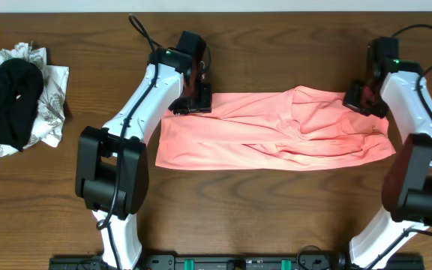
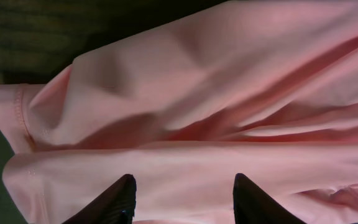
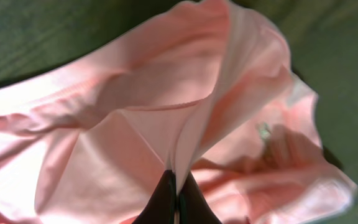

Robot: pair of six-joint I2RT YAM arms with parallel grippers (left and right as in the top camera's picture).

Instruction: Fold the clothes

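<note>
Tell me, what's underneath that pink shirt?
Only the brown wooden table shows around the edges of the pink shirt. The shirt is doubled over into a band, so its lower layers and the surface beneath them are covered.

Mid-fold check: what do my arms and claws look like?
The left arm and right arm have white shells, bulky black joints, a black cable looping off the wrist and a small green light there. The left claw and right claw each have two dark tapered fingers.

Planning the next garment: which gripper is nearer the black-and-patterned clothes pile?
Left. The left gripper sits at the pink T-shirt's end facing the pile; the right gripper pinches its opposite end.
</note>
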